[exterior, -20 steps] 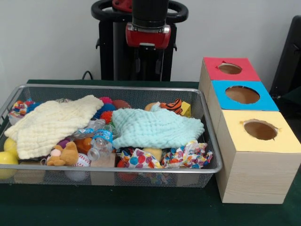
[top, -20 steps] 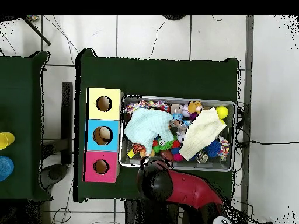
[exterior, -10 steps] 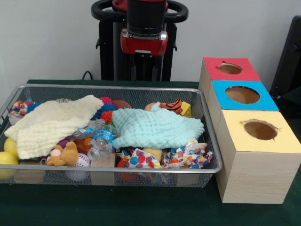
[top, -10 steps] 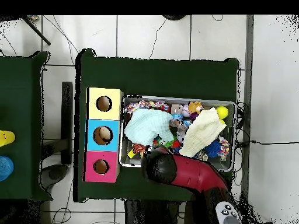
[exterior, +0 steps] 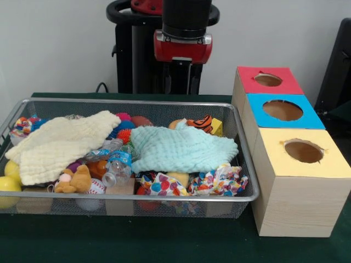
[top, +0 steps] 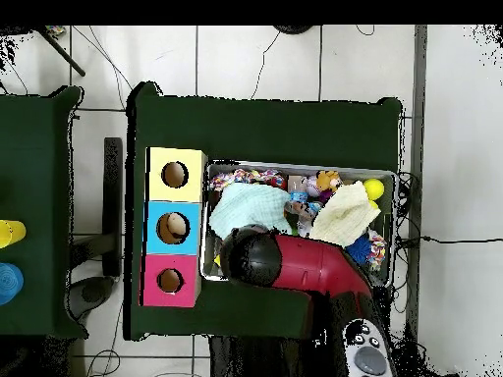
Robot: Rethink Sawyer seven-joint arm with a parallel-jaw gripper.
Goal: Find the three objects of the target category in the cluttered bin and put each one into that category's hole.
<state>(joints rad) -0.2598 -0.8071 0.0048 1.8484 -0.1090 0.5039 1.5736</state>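
Wire-mesh bin (exterior: 164, 104), rectangular, sits on green cloth table (exterior: 137, 241). I see two crinkly muslin cloths on top of the clutter: a cream cloth (exterior: 60, 143) on one side, a mint cloth (exterior: 178, 148) on the other, each covering much of what lies under it. Between them lies a clear plastic bottle (exterior: 115, 164) on its side. Near the front wall: a brown plush bear (exterior: 74, 179), a baseball (exterior: 96, 187), crumpled confetti-print wrappers (exterior: 211, 181). Two smooth yellow balls (exterior: 10, 176) at the bin's end by the cream cloth. A striped tiger plush (exterior: 200, 121) and yellow block (exterior: 217, 127) sit by the back wall; spiky rubber balls (exterior: 123, 130) peek between the cloths.

Beside the bin stands a wooden box (exterior: 288, 164) with red, blue and yellow tops, each with a round hole.

Gripper (exterior: 181, 76) hangs above the bin's back wall, touching nothing; I cannot tell how its claw stands. From overhead the arm (top: 295, 267) covers the bin's near edge.
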